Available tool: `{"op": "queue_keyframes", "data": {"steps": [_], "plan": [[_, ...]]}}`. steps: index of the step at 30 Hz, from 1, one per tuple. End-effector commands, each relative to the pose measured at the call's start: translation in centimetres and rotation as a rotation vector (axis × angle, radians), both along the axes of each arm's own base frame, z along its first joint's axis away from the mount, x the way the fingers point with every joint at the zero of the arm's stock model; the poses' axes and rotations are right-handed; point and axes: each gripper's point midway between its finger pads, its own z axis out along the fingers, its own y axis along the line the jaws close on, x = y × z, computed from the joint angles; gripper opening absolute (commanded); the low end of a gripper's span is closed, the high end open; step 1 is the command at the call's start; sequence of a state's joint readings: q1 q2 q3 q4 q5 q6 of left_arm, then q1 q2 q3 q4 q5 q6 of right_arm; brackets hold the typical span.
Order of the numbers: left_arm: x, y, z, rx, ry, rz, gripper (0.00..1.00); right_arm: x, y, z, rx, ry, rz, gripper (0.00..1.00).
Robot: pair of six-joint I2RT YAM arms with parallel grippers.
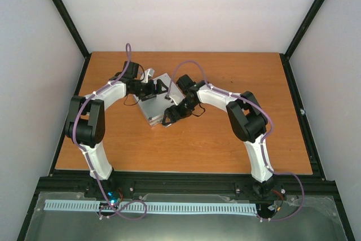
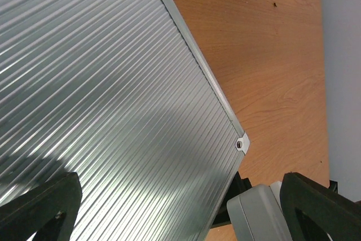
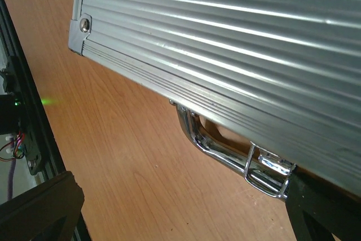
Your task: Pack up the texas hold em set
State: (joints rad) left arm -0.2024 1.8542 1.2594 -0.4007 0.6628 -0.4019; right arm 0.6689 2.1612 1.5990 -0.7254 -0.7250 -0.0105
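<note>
Texas hold em set (image 1: 151, 105): the ribbed aluminium case (image 2: 113, 83) lay closed and flat near the middle of the wooden surface (image 1: 225, 139). Left pincer (image 2: 180, 213) and right pincer (image 3: 180, 213) both hung over it, jaws apart, gripping nothing. The shell looked stiff, smooth and probably slippery, and weighty if filled. The chrome handle (image 3: 225, 150) seemed the safest hold.

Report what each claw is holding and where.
Nothing held: left claw and right claw both stand open above the closed case, its handle ungripped.
</note>
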Motion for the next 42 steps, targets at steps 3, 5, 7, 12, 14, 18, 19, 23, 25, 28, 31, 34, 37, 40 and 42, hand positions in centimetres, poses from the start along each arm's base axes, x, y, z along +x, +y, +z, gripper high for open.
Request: {"op": "queue_keyframes", "data": {"steps": [3,5,7,12,14,18,19,23,25,28,31,34,37,40,42], "plan": [[-3.8,2.2,-7.6,0.152,0.242,0.027,1.0,-2.5,1.4,-3.4,0.042,0.077,0.099,1.0],[-3.9,2.2,-7.6,0.152,0.242,0.027,1.0,-3.1,1.7,-3.3,0.078,0.12,0.113,1.0],[-3.9,2.2,-7.6,0.153,0.242,0.028,1.0,-2.8,1.6,-3.7,0.06,0.107,0.09,1.0],[-4.1,2.3,-7.5,0.156,0.24,0.029,1.0,-0.4,0.0,-4.9,-0.082,-0.054,0.017,1.0],[-4.1,2.3,-7.6,0.158,0.239,0.028,1.0,0.3,-0.5,-5.0,-0.13,-0.111,0.006,1.0],[-4.0,2.3,-7.6,0.155,0.242,0.03,1.0,1.5,-1.5,-5.6,-0.235,-0.211,-0.01,1.0],[-4.0,2.3,-7.7,0.154,0.241,0.029,1.0,1.5,-1.6,-5.9,-0.257,-0.219,-0.009,1.0],[-3.8,2.2,-7.6,0.152,0.239,0.027,1.0,0.8,-1.5,-7.0,-0.281,-0.203,0.008,1.0],[-3.8,2.2,-7.5,0.154,0.238,0.025,1.0,-0.1,-1.0,-7.3,-0.249,-0.149,0.03,1.0],[-3.9,2.2,-7.6,0.156,0.239,0.021,1.0,-2.0,0.2,-6.7,-0.149,-0.057,0.085,1.0],[-4.0,2.3,-7.7,0.158,0.241,0.021,1.0,-4.1,1.8,-4.8,0.004,0.064,0.149,1.0],[-4.1,2.3,-7.8,0.159,0.243,0.02,1.0,-5.4,2.4,-3.3,0.113,0.165,0.189,1.0],[-4.1,2.3,-7.8,0.155,0.242,0.021,1.0,-6.3,2.5,-2.0,0.204,0.264,0.219,1.0],[-4.0,2.3,-7.7,0.156,0.24,0.02,1.0,-6.7,2.2,-1.1,0.279,0.35,0.236,1.0],[-4.0,2.3,-7.7,0.156,0.239,0.019,1.0,-6.8,2.0,-0.5,0.334,0.383,0.245,1.0]]}}
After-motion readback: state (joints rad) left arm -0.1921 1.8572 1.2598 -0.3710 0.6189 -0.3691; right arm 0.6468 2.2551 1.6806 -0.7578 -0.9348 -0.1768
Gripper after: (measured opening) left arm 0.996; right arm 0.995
